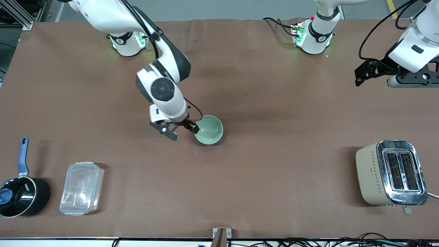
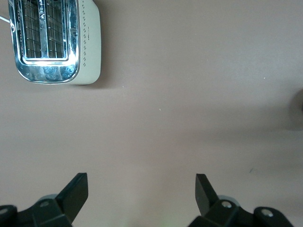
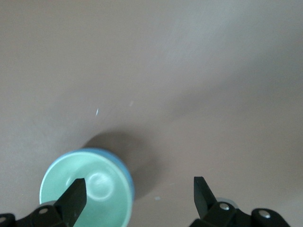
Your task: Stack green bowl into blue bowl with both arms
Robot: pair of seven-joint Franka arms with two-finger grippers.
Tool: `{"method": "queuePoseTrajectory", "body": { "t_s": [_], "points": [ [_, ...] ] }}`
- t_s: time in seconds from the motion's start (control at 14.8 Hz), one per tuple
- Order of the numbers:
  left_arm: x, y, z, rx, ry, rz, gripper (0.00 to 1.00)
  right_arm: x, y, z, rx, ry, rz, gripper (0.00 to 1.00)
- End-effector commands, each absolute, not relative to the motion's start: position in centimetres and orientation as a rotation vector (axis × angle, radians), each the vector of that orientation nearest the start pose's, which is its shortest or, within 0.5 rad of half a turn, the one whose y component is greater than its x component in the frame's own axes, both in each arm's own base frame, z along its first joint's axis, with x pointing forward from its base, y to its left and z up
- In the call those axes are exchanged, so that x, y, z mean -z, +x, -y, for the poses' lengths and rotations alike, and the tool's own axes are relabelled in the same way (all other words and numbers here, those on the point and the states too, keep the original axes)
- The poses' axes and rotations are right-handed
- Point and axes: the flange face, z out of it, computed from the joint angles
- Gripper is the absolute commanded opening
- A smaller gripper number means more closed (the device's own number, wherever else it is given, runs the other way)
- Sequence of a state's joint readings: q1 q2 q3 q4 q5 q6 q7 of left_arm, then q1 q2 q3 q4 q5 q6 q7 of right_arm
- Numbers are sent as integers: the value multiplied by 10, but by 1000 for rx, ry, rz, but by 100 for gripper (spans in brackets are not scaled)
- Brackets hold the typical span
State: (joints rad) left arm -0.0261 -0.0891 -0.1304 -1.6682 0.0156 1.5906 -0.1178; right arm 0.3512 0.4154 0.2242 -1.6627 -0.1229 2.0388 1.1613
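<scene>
Right gripper (image 1: 180, 132): spread wide, one finger over the pale mint-green glossy bowl (image 1: 209, 129), which sits nested in the sky-blue bowl (image 3: 124, 171) mid-tabletop.
Handling: likely light, rigid, slippery; the rim looks the best hold.
Left gripper (image 2: 142, 189): apart, waiting over bare brown tabletop (image 1: 274, 113).
Room: ample.

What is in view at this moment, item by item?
green bowl: one, pale mint green, nested in the blue bowl, mid-table
blue bowl: one, sky blue, only its rim shows around the green bowl
saucepan: one, black with blue handle, at the right arm's end, near the front camera
container: one, clear plastic, lidded, beside the saucepan
toaster: one, cream and chrome, at the left arm's end
table: one, brown cover
right gripper: open, at the bowls' rim
left gripper: open, waiting over bare table
</scene>
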Motion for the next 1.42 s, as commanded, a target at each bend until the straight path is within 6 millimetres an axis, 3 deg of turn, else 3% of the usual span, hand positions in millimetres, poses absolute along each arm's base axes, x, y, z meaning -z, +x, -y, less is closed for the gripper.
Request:
{"method": "queuePoseTrajectory", "body": {
  "t_s": [0.0, 0.27, 0.47, 0.88, 1.08, 1.36],
  "points": [
    [-632, 522, 83, 22, -3124, -71, 100, -454, 572, -271, 80, -3133, -685, 100],
    [-634, 525, 82, 29, -3123, -69, 100, -544, 575, -152, 144, -3201, -478, 100],
    [-632, 525, 83, 25, -3123, -71, 100, -589, 569, -68, 198, -3218, -378, 100],
    [-632, 526, 81, 25, -3121, -71, 100, -666, 540, 53, 114, -3172, -282, 100],
    [-632, 526, 81, 25, -3121, -71, 100, -671, 540, 77, 132, -3114, -318, 100],
    [-633, 526, 80, 27, -3121, -69, 100, -675, 544, 76, 145, -3101, -315, 100]
  ]
}}
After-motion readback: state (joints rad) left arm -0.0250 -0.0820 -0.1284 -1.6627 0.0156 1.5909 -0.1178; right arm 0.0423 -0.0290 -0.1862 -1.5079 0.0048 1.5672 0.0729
